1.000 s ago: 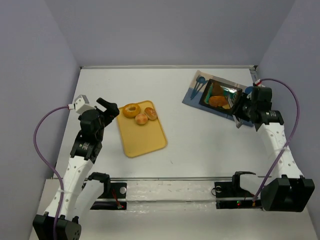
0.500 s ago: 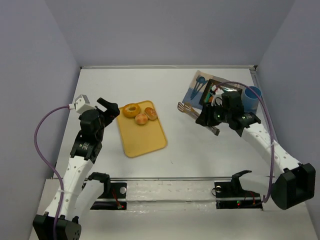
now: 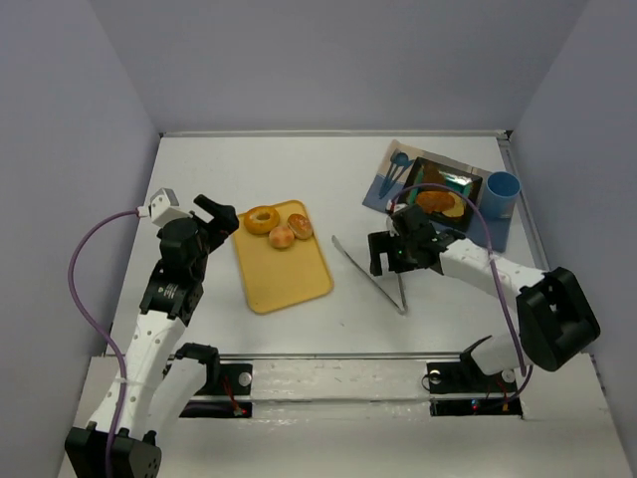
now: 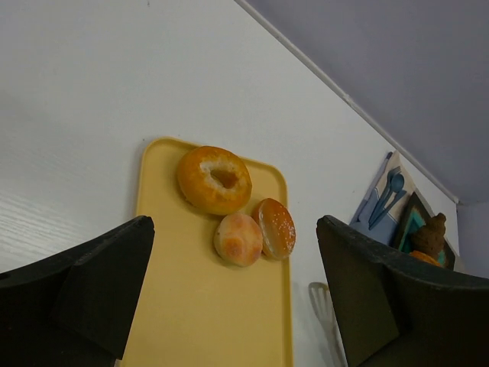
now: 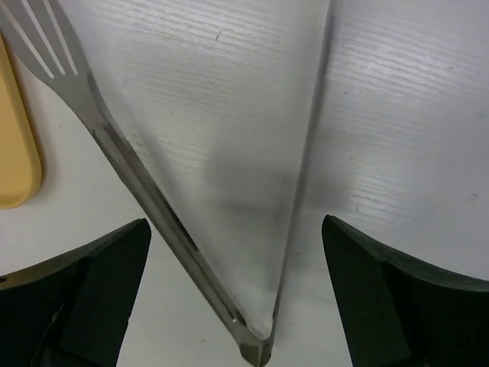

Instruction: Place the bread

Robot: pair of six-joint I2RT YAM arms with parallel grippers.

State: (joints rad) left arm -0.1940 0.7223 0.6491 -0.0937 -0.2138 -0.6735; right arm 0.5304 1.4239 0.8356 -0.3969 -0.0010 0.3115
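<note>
Metal tongs (image 3: 363, 271) released since earlier, flat on table (image 3: 299, 179) under spread right gripper (image 3: 400, 257).

Light: bright, even and diffuse, from above. Shadows: soft; one faint grey patch lay on the table (image 5: 397, 138) just ahead of the right gripper (image 5: 235, 229), between the arms of the tongs (image 5: 134, 176), whose steel carried a mild sheen. Focus: that gripper's fingers (image 5: 84, 298) were dark and slightly blurred; the bread (image 4: 238, 238) ahead of the left gripper (image 4: 233, 229) was crisp. The top view was a little soft.
</note>
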